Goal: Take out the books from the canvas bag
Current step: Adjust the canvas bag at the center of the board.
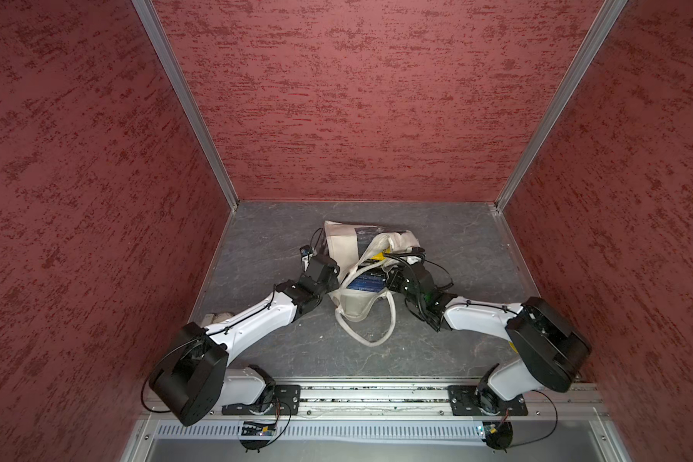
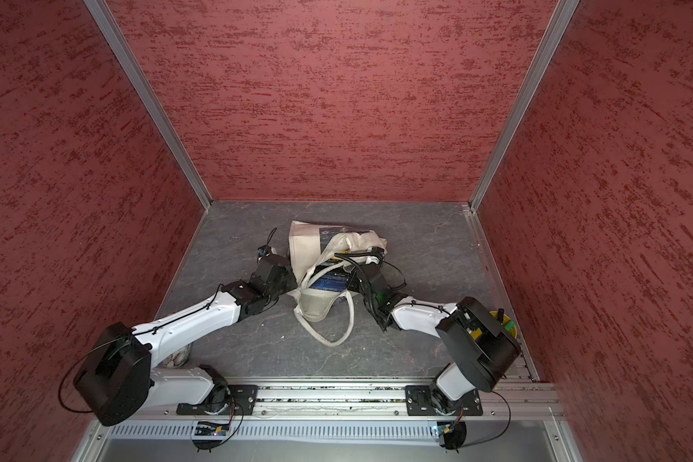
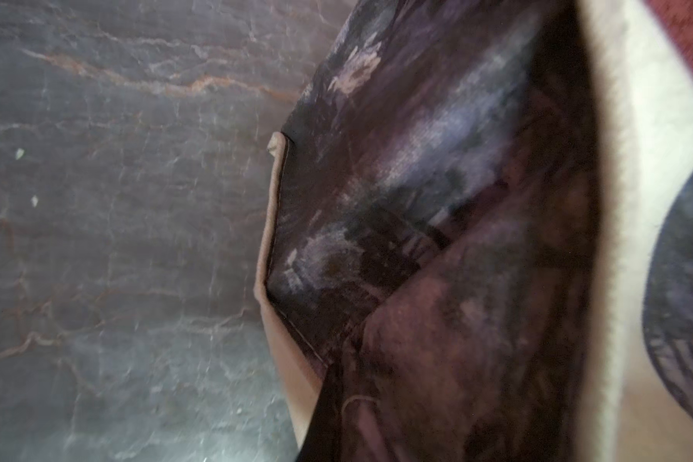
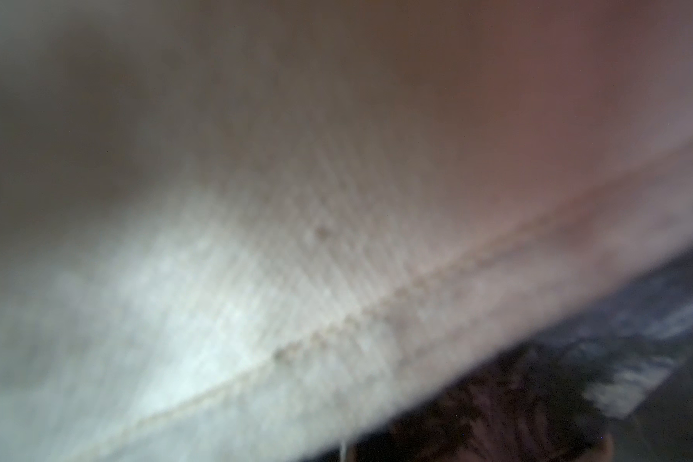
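Found left end effector [image 1: 329, 262] pressed together at the left edge of the canvas bag [image 1: 343, 244]; could not tell whether cloth was pinched. Saw that bag lying mid-way across the bench [image 1: 265, 248], navy books [image 1: 367, 280] inside its mouth. Found right end effector [image 1: 391, 278] pressed together at the mouth's right side.

A robot lab cell, this was: red textured walls [image 1: 357, 100] boxed a grey surface [image 1: 265, 248], arms [image 1: 253, 320] bolted to an aluminium rail [image 1: 377, 394].

No readable text; lettering on books [image 1: 365, 282], canvas bag [image 1: 339, 245] too small.
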`<state>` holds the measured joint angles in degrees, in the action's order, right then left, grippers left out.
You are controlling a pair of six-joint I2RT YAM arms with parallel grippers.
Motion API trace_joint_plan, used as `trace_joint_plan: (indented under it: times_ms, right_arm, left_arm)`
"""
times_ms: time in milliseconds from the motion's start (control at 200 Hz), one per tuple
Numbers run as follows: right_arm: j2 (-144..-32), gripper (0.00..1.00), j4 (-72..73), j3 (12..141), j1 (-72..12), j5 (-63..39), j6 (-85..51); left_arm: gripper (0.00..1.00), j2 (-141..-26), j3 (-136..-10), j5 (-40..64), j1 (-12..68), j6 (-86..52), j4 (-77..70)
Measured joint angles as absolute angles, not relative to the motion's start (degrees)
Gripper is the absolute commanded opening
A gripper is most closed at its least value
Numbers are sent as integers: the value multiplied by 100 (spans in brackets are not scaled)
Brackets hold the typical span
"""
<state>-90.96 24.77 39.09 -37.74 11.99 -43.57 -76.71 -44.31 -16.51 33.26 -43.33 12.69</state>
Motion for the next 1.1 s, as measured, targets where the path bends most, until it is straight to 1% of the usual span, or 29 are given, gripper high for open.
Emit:
trace_joint_plan:
  times_ms: [155, 271, 416, 561, 616, 636, 666, 681, 741, 822, 947, 1097]
  right_arm:
    - [-9813, 0, 2604, 4672, -3336, 1055, -4106]
    - [-10112, 0, 2574, 5162, -3057, 908, -3911]
    - [-10031, 0, 2495, 5297, -2851, 854, -3730]
    - [-9712, 0, 2408, 5135, -2744, 705, -3607]
    - [-9445, 14, 2449, 4873, -2729, 663, -3594]
    - [-9310, 20, 2458, 4751, -2722, 666, -3592]
    - [-9100, 33, 2462, 4569, -2711, 659, -3597]
    - [-8982, 35, 2445, 4475, -2707, 644, -3546]
    - [-8558, 42, 2397, 4163, -2676, 620, -3538]
    - [-7972, 53, 2320, 3804, -2648, 530, -3544]
    - [-7225, 70, 2176, 3570, -2617, 419, -3520]
    - [-6243, 73, 1940, 3347, -2613, 333, -3514]
  left_arm:
    - [0, -7950, -4840, -1682, 3208, -4261, 1236]
    - [0, -7940, -4952, -1695, 3105, -4298, 1210]
    - [0, -7832, -4950, -1702, 3085, -4447, 1153]
    - [0, -7710, -4851, -1863, 3203, -4584, 1179]
    - [0, -7684, -4827, -1999, 3321, -4615, 1208]
    - [0, -7671, -4812, -2058, 3369, -4630, 1223]
    - [0, -7651, -4788, -2112, 3430, -4661, 1251]
    - [0, -7644, -4777, -2141, 3452, -4670, 1269]
    - [0, -7609, -4724, -2196, 3527, -4718, 1328]
    - [0, -7566, -4698, -2226, 3577, -4788, 1380]
    - [0, -7533, -4696, -2239, 3590, -4869, 1413]
    - [0, -7507, -4696, -2196, 3592, -4967, 1411]
